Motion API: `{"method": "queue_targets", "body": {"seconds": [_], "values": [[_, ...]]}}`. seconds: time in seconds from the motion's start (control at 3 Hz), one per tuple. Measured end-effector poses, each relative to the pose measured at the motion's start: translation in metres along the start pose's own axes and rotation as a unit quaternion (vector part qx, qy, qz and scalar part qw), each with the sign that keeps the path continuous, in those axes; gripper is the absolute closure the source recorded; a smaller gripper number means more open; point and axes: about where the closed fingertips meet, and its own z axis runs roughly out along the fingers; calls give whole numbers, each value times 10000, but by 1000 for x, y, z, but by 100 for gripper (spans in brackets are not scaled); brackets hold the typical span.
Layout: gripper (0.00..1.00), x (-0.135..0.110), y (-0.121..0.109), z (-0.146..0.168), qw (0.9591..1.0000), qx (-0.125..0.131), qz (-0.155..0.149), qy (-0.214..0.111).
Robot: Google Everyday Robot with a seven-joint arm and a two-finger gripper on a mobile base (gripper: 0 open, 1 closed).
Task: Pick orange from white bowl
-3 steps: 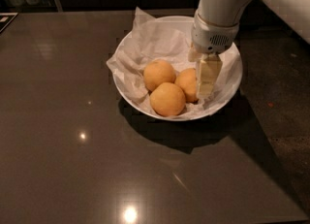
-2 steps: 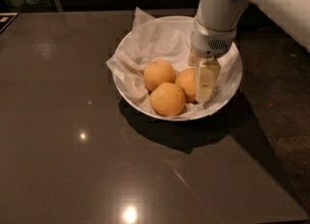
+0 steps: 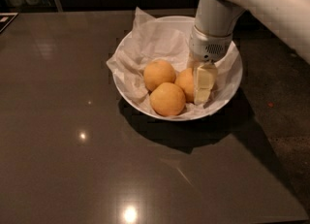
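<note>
Camera view: a white bowl [image 3: 236, 85] sits on a dark, glossy counter [image 3: 72, 145], towards its far right part. The bowl is lined with crumpled white paper [image 3: 150, 41], whose edges stick up past the rim at the back and spill over it on the left.

Three oranges lie close together on the paper. One is at the left [image 3: 159, 74], one at the front [image 3: 167, 99], and the third orange [image 3: 185, 83] is on the right, partly hidden.

The white arm [image 3: 213, 19] comes in from the upper right and points straight down into the bowl. Its gripper [image 3: 203, 91] is low inside the bowl, right up against the right side of that third orange, with a pale part covering the fruit's edge. Whether it has closed on the orange or stands apart from it cannot be told from here.
</note>
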Motion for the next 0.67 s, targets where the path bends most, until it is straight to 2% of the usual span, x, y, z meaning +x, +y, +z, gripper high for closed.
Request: {"method": "queue_targets", "body": {"seconds": [0.33,0.67], "values": [[24,-1,-3,5,10000,-58,-21,3],[43,-1,-3,5,10000,-58,-21,3]]}}
